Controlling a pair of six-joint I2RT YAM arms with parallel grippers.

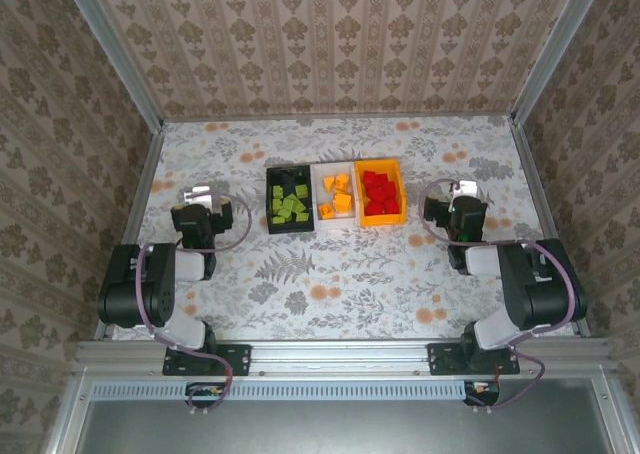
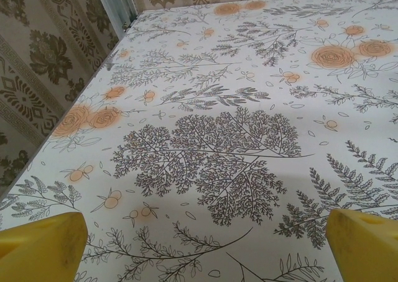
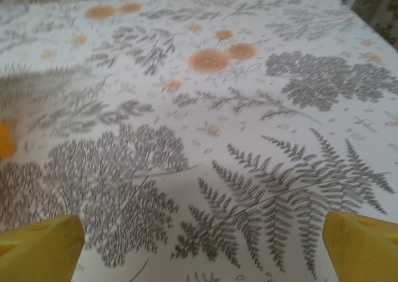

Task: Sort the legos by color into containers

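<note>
From where I stand, the legos are all in the three joined bins at the middle of the bench (image 1: pixel 340 274). The lime green bricks (image 1: pixel 290 205) are in the black bin (image 1: pixel 271 200), the orange-yellow bricks (image 1: pixel 341 196) in the white bin (image 1: pixel 318 188) and the red bricks (image 1: pixel 378 193) in the orange bin (image 1: pixel 402 196). I see none loose on the flowered cloth, so the sorting looks finished to me.

The left tool (image 1: pixel 198 195) rests well to the left of the bins, its yellow fingers (image 2: pixel 40 245) spread wide over bare cloth and holding nothing. The right tool (image 1: pixel 461 190) rests well to their right, equally spread and empty.

The bricks look light, hard and smooth-sided, likely a bit slippery. If one had to be moved, I'd pinch it from above across two flat opposite faces, choosing one that lies apart from its neighbours.
</note>
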